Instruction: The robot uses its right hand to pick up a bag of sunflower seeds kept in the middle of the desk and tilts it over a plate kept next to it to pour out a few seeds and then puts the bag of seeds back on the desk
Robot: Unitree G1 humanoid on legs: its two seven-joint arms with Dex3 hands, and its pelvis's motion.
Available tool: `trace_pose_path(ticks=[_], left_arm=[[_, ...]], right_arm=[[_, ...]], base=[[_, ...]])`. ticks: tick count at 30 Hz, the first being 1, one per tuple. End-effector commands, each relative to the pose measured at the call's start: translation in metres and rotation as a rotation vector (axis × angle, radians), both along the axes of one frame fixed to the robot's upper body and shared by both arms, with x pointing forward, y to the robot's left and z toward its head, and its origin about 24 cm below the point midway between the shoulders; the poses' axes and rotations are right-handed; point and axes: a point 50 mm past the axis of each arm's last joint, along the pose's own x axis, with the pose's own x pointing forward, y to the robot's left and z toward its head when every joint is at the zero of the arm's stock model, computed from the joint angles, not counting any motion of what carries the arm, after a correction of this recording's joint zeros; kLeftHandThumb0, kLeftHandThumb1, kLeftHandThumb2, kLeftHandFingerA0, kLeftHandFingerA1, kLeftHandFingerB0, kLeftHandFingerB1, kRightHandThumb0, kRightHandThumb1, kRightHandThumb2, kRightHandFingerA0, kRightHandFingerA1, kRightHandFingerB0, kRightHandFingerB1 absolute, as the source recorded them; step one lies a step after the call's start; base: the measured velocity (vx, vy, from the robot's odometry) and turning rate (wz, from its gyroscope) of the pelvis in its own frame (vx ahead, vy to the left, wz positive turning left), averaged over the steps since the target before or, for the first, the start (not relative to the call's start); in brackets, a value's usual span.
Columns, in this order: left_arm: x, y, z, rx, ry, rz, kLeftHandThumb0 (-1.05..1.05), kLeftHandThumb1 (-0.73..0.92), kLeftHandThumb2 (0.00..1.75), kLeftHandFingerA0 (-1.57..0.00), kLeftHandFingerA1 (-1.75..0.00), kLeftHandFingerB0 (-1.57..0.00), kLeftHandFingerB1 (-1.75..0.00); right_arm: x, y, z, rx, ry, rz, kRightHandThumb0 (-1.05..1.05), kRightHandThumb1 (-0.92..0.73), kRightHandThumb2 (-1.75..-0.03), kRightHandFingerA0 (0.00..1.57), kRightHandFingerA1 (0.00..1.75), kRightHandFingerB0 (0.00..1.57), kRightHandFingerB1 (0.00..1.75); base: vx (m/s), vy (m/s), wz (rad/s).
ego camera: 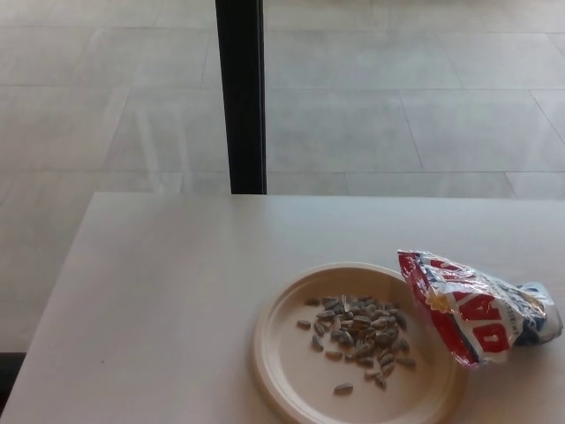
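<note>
One plate [291, 389] on the desk [159, 291], pale and round, sitting toward the near right side with its front edge cut off by the bottom of the picture. One bag [472, 309] of seeds, red, white and a bit of blue, lying on its side on the desk just right of the plate, its open red-edged mouth overlapping the plate's right rim. One loose heap of seeds [357, 331] on the plate, gathered around its centre, close to the bag's mouth; a few strays lie apart from the heap, including one single seed [342, 389] alone toward the near edge. Too many in the heap to count exactly.

As for the hands: neither the right nor the left shows anywhere, so nothing is holding or touching the bag, and how their fingers stand cannot be told.

Beyond the desk, one dark upright post [240, 97] rises against a tiled floor [397, 106].
</note>
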Motion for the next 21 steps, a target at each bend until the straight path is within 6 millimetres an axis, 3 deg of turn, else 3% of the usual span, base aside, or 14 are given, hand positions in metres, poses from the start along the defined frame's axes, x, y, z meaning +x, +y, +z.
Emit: trace_pose_path(ticks=[1, 2, 4, 5, 7, 8, 9, 10, 11, 12, 14, 15, 20, 21], left_arm=[[-0.002, 0.002, 0.003, 0.0, -0.003, -0.028, -0.81, 0.84, 1.19, -0.01, -0.45, 0.0, -0.22], [-0.003, 0.002, 0.002, -0.014, 0.002, -0.038, -0.66, 0.92, 0.92, 0.0, -0.5, 0.0, -0.02], [-0.004, 0.002, 0.002, -0.017, 0.008, -0.038, -0.78, 0.77, 1.18, 0.0, -0.53, 0.0, -0.28], [-0.004, 0.002, 0.002, -0.019, 0.008, -0.049, -0.73, 0.92, 0.77, 0.0, -0.59, -0.02, -0.25], [-0.004, 0.002, 0.002, -0.019, 0.008, -0.056, -0.73, 0.92, 0.77, 0.0, -0.59, -0.02, -0.25], [-0.004, 0.002, 0.002, -0.013, 0.013, -0.081, -0.75, 0.73, 1.13, -0.04, -0.56, 0.0, -0.42], [-0.003, 0.001, 0.003, -0.018, 0.02, -0.115, -0.76, 0.92, 0.77, 0.0, -0.63, -0.09, -0.57], [-0.003, 0.001, 0.003, -0.019, 0.02, -0.119, -0.76, 0.92, 0.77, 0.0, -0.63, -0.09, -0.57], [-0.003, 0.001, 0.002, -0.021, 0.034, -0.134, -0.74, 0.92, 0.8, -0.01, -0.64, -0.11, -0.6], [-0.003, 0.001, 0.002, -0.029, 0.039, -0.152, -0.72, 0.72, 1.18, 0.0, -0.58, -0.14, -0.6], [-0.002, 0.001, 0.001, -0.048, 0.039, -0.172, -0.74, 0.73, 1.19, 0.0, -0.58, -0.13, -0.59], [-0.001, 0.001, 0.001, -0.054, 0.046, -0.189, -0.75, 0.92, 0.83, -0.03, -0.67, -0.08, -0.55], [0.004, -0.001, 0.001, -0.07, 0.047, -0.228, -0.73, 0.92, 0.77, -0.09, -0.71, -0.06, -0.56], [0.004, -0.002, 0.001, -0.076, 0.046, -0.242, -0.76, 0.68, 1.16, -0.11, -0.65, -0.07, -0.58]], right_arm=[[-0.008, -0.003, -0.007, 0.002, 0.041, -0.049, -0.64, -0.58, -0.78, 0.0, 0.25, 0.0, 0.34], [-0.01, -0.003, -0.008, 0.007, 0.031, -0.042, -0.64, -0.6, -0.78, 0.0, 0.22, 0.0, 0.35], [-0.01, -0.004, -0.006, 0.002, 0.04, -0.031, -0.6, -0.65, -0.6, 0.0, 0.44, 0.04, 0.45], [-0.01, -0.003, -0.006, 0.0, 0.044, -0.028, -0.64, -0.59, -0.77, 0.0, 0.5, 0.06, 0.47], [-0.01, -0.003, -0.006, -0.001, 0.046, -0.027, -0.64, -0.59, -0.77, 0.0, 0.5, 0.06, 0.47], [-0.01, -0.002, -0.005, -0.005, 0.045, -0.018, -0.63, -0.65, -0.6, 0.0, 0.58, 0.08, 0.46], [-0.009, 0.0, -0.003, -0.001, 0.03, -0.007, -0.56, -0.66, -0.6, 0.0, 0.63, 0.1, 0.45], [-0.009, 0.001, -0.002, -0.001, 0.029, -0.005, -0.56, -0.66, -0.6, 0.0, 0.63, 0.1, 0.45], [-0.009, 0.0, -0.004, 0.003, 0.04, -0.003, -0.35, -0.52, -1.04, 0.07, 0.59, 0.0, 0.51], [-0.008, 0.003, 0.0, -0.011, 0.042, 0.019, -0.35, -0.52, -1.05, 0.09, 0.6, 0.0, 0.51], [-0.007, 0.007, 0.003, -0.01, 0.037, 0.028, -0.56, -0.68, -0.59, 0.0, 0.73, 0.16, 0.47], [-0.007, 0.008, 0.005, -0.011, 0.037, 0.038, -0.62, -0.51, -0.84, 0.07, 0.66, 0.12, 0.53], [-0.005, 0.014, 0.006, -0.005, 0.077, 0.115, -0.59, -0.67, -0.61, 0.06, 0.68, 0.16, 0.43], [-0.003, 0.012, 0.0, 0.008, 0.1, 0.137, -0.58, -0.66, -0.6, 0.06, 0.61, 0.17, 0.39]], base=[[0.0, 0.0, 0.0], [0.0, 0.0, 0.0], [0.0, 0.0, 0.0], [0.0, 0.0, 0.0], [0.0, 0.0, 0.0], [0.0, 0.0, 0.0], [0.0, 0.0, 0.0], [0.0, 0.0, 0.0], [0.0, 0.0, 0.0], [0.0, 0.0, 0.0], [0.0, 0.0, 0.0], [0.0, 0.0, 0.0], [0.0, 0.0, 0.0], [0.0, 0.0, 0.0]])
